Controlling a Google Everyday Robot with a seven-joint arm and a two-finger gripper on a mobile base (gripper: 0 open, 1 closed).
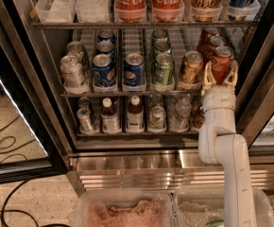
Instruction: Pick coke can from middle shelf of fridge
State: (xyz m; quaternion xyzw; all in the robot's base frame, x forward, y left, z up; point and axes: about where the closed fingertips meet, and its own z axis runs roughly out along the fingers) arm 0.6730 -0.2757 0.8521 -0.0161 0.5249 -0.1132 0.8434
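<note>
We find the gripper [219,74] at the right end of the middle shelf [127,94], jaws spread astride the coke can [221,59], holding nothing yet. We advise centring, closing firmly, then withdrawing straight.

Glossy aluminium coke can [220,63], matt cream plastic jaws flanking it, shiny steel fridge base [151,169]
</note>
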